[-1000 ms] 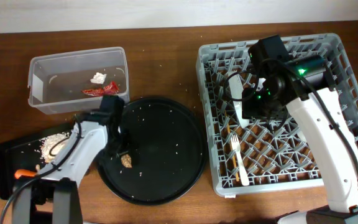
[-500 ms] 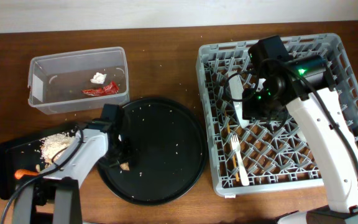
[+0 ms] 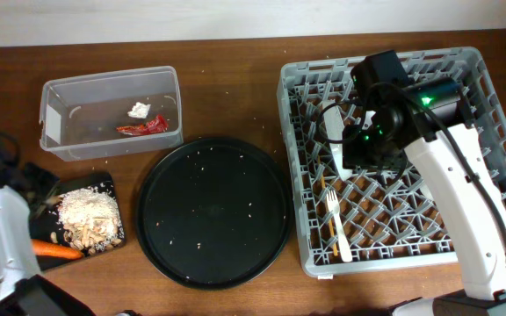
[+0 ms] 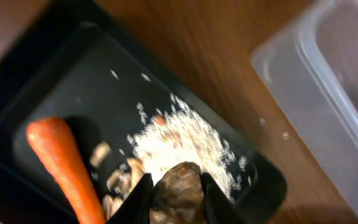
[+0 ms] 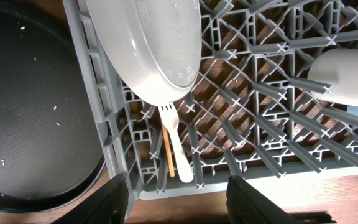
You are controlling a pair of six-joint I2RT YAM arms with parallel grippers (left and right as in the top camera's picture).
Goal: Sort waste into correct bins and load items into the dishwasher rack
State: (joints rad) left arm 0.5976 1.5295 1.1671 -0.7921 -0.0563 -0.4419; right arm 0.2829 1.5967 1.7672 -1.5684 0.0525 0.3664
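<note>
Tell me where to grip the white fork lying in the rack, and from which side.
Grip the fork by its handle end near the rack's front wall, coming straight down, pincer across its narrow width. It lies flat on the grid; its tines sit by the plate and chopsticks run alongside.

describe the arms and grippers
The right arm and left arm have white shell links, black joint housings and thin black cables along them. A green light glows on the right one. The left gripper and right gripper have plain black fingers.
</note>
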